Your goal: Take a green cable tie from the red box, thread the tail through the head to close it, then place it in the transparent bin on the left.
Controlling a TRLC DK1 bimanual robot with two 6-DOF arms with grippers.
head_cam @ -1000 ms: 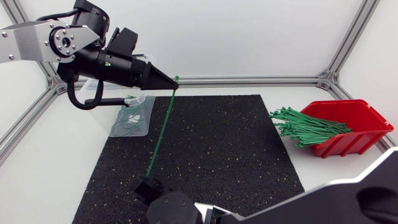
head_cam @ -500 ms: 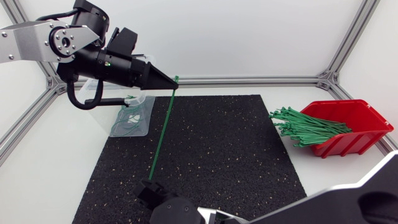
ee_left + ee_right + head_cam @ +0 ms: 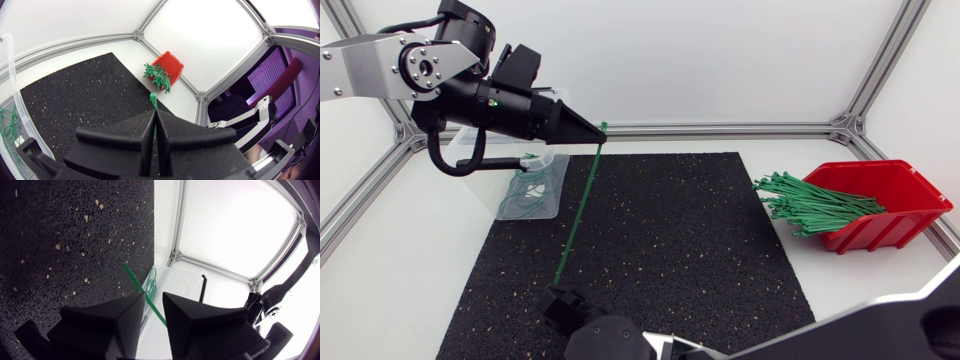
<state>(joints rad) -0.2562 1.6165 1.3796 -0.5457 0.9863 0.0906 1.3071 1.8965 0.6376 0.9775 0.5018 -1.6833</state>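
Note:
A straight green cable tie (image 3: 578, 210) hangs slanting over the black mat (image 3: 700, 240). My left gripper (image 3: 592, 138) is shut on its upper end, near the transparent bin (image 3: 535, 185); in the left wrist view the tie's head (image 3: 153, 100) sticks out past the shut gripper (image 3: 155, 131). The tail reaches down to my right gripper (image 3: 558, 300) at the mat's front edge. In the right wrist view the tie (image 3: 136, 282) passes through the gap of the right gripper (image 3: 154, 307), whose fingers stand apart. The red box (image 3: 890, 200) sits at the far right with several green ties spilling out.
Closed green tie loops (image 3: 525, 190) lie inside the transparent bin. Aluminium frame rails (image 3: 720, 130) run along the table's back and sides. The red box (image 3: 169, 64) shows beyond the mat's far corner in the left wrist view.
The right gripper's fingers have spread a little around the tie's tail. The tail swung slightly right, then back left. The left arm has kept still.

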